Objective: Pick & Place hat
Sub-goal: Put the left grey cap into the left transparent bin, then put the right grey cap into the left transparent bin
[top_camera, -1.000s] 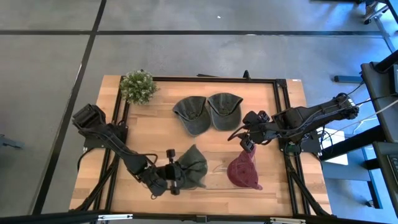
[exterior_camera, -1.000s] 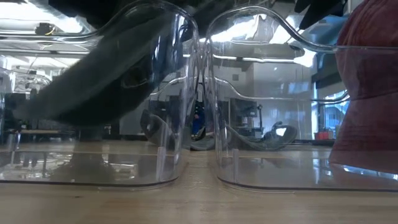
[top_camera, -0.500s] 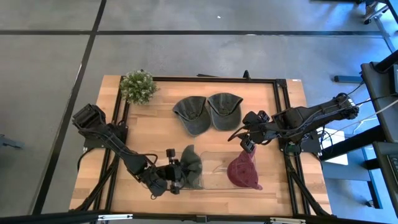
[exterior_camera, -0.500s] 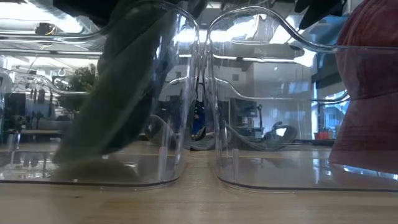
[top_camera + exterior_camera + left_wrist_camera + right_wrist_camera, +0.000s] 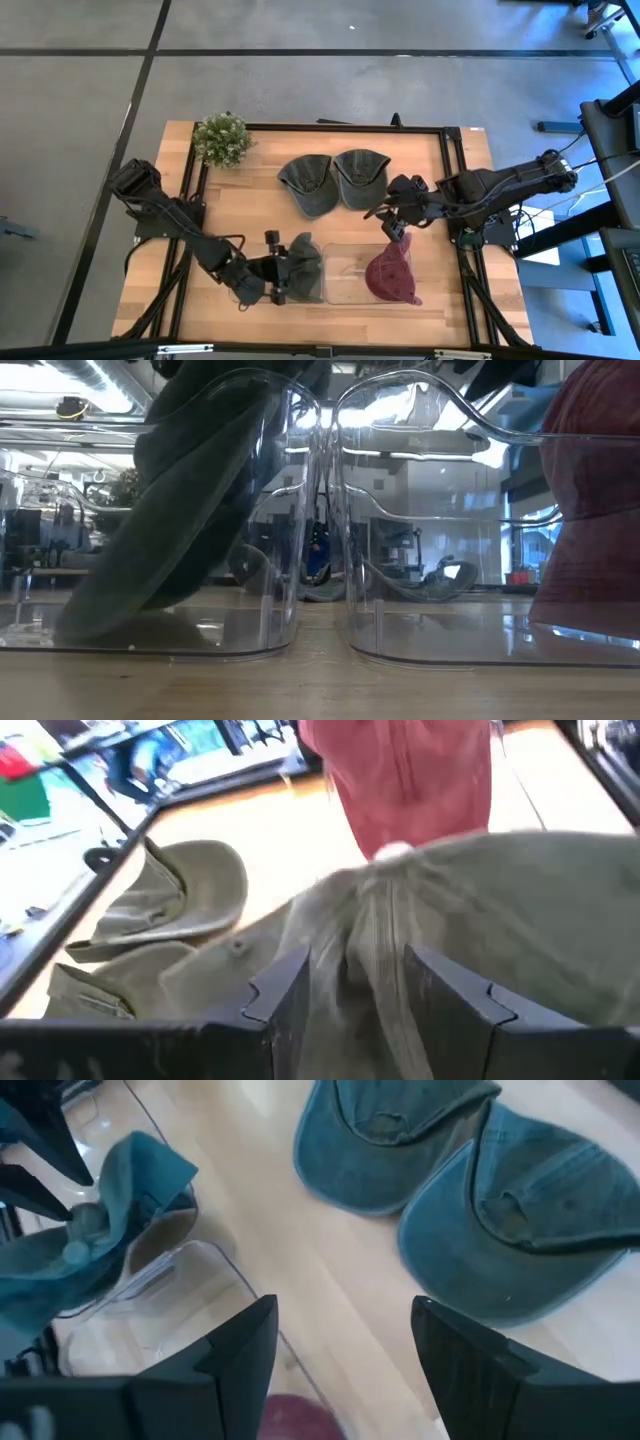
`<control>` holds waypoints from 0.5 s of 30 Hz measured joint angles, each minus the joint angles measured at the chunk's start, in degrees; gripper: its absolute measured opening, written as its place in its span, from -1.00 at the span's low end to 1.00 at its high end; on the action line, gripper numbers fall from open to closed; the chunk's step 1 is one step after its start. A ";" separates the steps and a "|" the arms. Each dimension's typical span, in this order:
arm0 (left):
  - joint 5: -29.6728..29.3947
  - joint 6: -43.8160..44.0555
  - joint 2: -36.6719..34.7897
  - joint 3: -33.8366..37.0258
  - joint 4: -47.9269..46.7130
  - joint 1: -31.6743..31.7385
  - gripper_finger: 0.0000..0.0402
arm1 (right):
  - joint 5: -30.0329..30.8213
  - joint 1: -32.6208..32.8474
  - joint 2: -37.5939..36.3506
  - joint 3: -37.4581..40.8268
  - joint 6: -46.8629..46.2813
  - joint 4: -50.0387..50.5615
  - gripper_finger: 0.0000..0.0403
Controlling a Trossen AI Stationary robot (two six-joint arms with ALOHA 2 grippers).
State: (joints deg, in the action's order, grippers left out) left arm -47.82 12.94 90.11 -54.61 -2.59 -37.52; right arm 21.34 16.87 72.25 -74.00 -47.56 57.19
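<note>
A clear two-compartment bin (image 5: 345, 268) stands near the table's front edge. An olive green hat (image 5: 305, 268) stands steeply in its left compartment, its lower edge (image 5: 110, 620) on the bin floor and its top against the wall. A dark red hat (image 5: 392, 275) stands in the right part of the right compartment. My left gripper (image 5: 360, 985) is open at the bin's left side, with a ridge of the green hat between its fingers. My right gripper (image 5: 345, 1370) hangs open over the bin's far rim, with nothing between its fingers. My left gripper comes level from the table's left, its open fingers (image 5: 285, 995) on either side of a raised fold of the green hat's crown (image 5: 375, 960). I cannot tell whether they touch the cloth. The hat rests on the bin floor.
Two more green hats (image 5: 305, 183) (image 5: 360, 175) lie side by side on the wood beyond the bin. A small potted plant (image 5: 222, 138) stands at the far left corner. A black frame (image 5: 450, 190) borders the tabletop.
The green hat has sunk from a slanting, raised pose into the left compartment; its lower edge is now on the bin floor and it stands steeper. My left gripper has risen a little.
</note>
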 joint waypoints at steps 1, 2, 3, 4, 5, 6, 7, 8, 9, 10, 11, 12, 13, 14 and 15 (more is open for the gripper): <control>0.86 0.17 0.00 0.00 -0.52 0.29 -0.22 | 0.00 -0.42 0.00 0.00 0.42 -0.06 0.15; 1.07 0.20 -0.06 0.00 -0.65 0.59 -0.22 | -0.02 -0.83 0.00 0.00 1.12 -0.11 0.15; 0.91 0.17 -0.45 0.00 -0.69 0.68 -0.23 | -0.02 -1.35 0.00 0.00 1.44 -0.11 0.15; 0.40 -0.06 -1.17 0.00 -0.71 0.72 -0.23 | -0.02 -1.94 0.00 0.00 1.49 -0.09 0.15; -0.17 -0.14 -2.24 0.00 -0.63 0.70 -0.23 | -0.04 -2.67 0.00 0.00 1.32 -0.11 0.15; -0.60 -0.18 -3.52 0.00 -0.77 0.68 -0.23 | -0.24 -3.57 0.00 0.00 0.73 -0.11 0.15; -0.72 -0.23 -5.03 0.00 -1.33 0.63 -0.23 | -0.77 -4.80 0.00 0.00 -0.18 -0.11 0.15; -0.73 -0.25 -6.78 0.00 -2.04 0.51 -0.23 | -1.52 -6.14 0.00 0.00 -0.66 -0.13 0.15; -0.73 -0.25 -8.70 0.00 -2.78 0.45 -0.23 | -2.44 -7.42 0.00 0.00 -1.08 -0.14 0.15; -0.71 -0.26 -10.80 0.00 -3.62 0.44 -0.23 | -3.18 -8.82 0.00 0.00 -1.10 -0.22 0.15; -0.64 -0.25 -12.92 0.00 -4.53 0.44 -0.23 | -3.79 -10.18 0.00 0.00 -0.20 -0.50 0.15; -0.64 -0.24 -15.11 0.00 -5.55 0.44 -0.23 | -4.31 -11.46 0.00 0.00 0.38 -0.96 0.15; -0.63 -0.23 -17.00 0.00 -6.52 0.49 -0.23 | -4.71 -12.77 0.00 0.00 1.12 -1.49 0.15; -0.59 -0.24 -18.82 0.00 -7.41 0.74 -0.23 | -4.90 -14.10 0.00 0.00 1.39 -2.35 0.15; -0.39 -0.21 -20.54 0.00 -8.42 1.15 -0.23 | -4.99 -15.38 0.02 0.00 1.41 -3.74 0.15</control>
State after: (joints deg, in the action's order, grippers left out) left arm -48.21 12.73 69.57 -54.61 -11.02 -36.37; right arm 16.35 1.49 72.27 -74.00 -46.15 53.45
